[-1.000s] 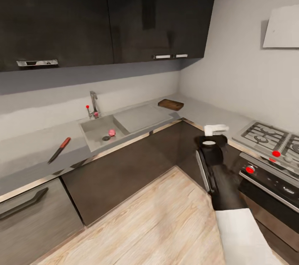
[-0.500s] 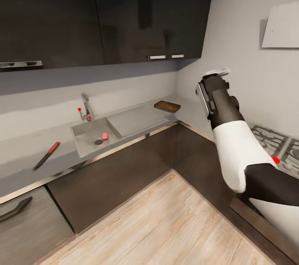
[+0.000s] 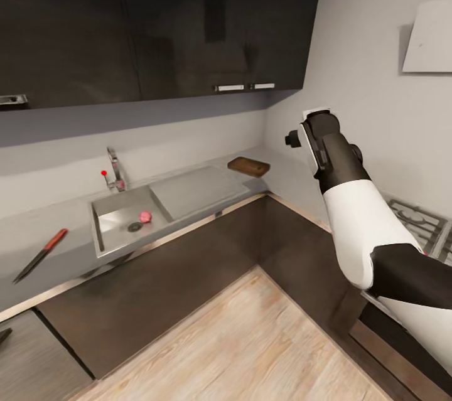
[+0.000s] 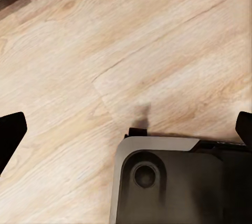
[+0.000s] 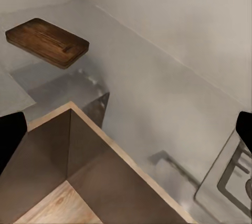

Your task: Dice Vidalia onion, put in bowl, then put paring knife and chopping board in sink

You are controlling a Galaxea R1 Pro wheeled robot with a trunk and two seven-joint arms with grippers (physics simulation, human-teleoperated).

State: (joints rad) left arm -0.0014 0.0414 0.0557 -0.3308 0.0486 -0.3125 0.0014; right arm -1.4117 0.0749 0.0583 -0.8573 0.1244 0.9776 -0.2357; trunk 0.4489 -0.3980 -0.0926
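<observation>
The Vidalia onion (image 3: 145, 216) lies in the sink (image 3: 113, 233) beside the round drain. On the countertop (image 3: 37, 225), left of the sink, rests the paring knife (image 3: 41, 255). The chopping board (image 3: 248, 166) sits near the counter's corner, and the right wrist view also shows the chopping board (image 5: 47, 42). My right arm (image 3: 329, 159) is raised over the corner, right of the board and well above the counter. My right gripper (image 5: 126, 132) is open and empty. My left gripper (image 4: 126, 132) is open over the wooden floor. The bowl is out of view.
A chrome tap (image 3: 115, 172) with a red knob stands behind the sink, with a flat drainboard (image 3: 194, 187) to its right. Dark upper cabinets (image 3: 157, 18) hang above. A gas hob (image 3: 417, 222) lies at the right. Wooden floor (image 3: 238, 338) fronts the cabinets.
My right arm has risen from low in front of the oven to above the counter corner. The camera has turned, so the sink, knife and board sit further left in the picture.
</observation>
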